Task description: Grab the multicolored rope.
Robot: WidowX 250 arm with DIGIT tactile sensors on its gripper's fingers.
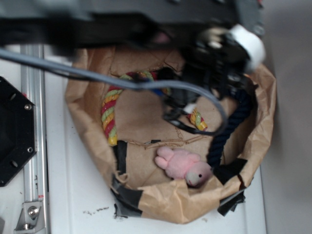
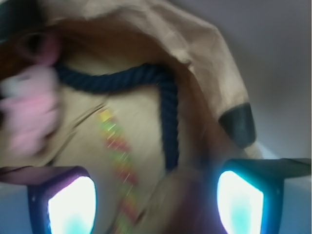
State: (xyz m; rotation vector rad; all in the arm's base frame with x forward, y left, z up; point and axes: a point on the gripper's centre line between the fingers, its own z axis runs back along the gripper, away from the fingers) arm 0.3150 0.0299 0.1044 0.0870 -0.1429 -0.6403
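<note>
Two glowing fingertips [image 2: 70, 204] fill the bottom of the wrist view, set well apart with nothing between them, so the hand [image 1: 183, 109] is spread and empty. Between and beyond them runs the multicolored rope [image 2: 117, 161], blurred, passing up the middle of the gap. From the exterior view the rope [image 1: 109, 114] lies inside the crumpled paper bag [image 1: 87, 161] on the worktop [image 1: 68, 195], bent like an arch: one leg runs down the bag's left wall toward the worktop's near edge, the crown passes under the arm, and the other frayed end shows just beside the hand at the bag's middle. Its long axis at that end runs roughly across the line between the fingers, not along it. I judge this to be the approach, with the grasp not yet made; the next move calls for descending over that strand and closing, keeping clear of the navy rope [image 1: 231, 129] at the right and the pink plush toy [image 1: 183, 165] near the bag's front.
</note>
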